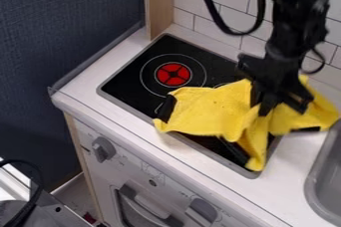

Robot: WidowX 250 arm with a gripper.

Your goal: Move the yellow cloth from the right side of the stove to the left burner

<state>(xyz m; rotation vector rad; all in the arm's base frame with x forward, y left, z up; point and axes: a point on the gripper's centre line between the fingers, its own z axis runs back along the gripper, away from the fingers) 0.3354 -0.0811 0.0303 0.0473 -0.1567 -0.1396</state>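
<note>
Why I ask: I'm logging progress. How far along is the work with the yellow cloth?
Looks under way: the cloth drapes partly over the stove. In hand: it bunches at the end effector. Left, perhaps: parting the two, which touch; the red burner is uncovered.

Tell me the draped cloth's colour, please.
The draped fabric cloth is yellow, best seen in the camera view.

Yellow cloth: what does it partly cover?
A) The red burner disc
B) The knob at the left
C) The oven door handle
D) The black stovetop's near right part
D: the yellow cloth spreads beneath the gripper over that part of the black stovetop, leaving the red disc uncovered.
</note>
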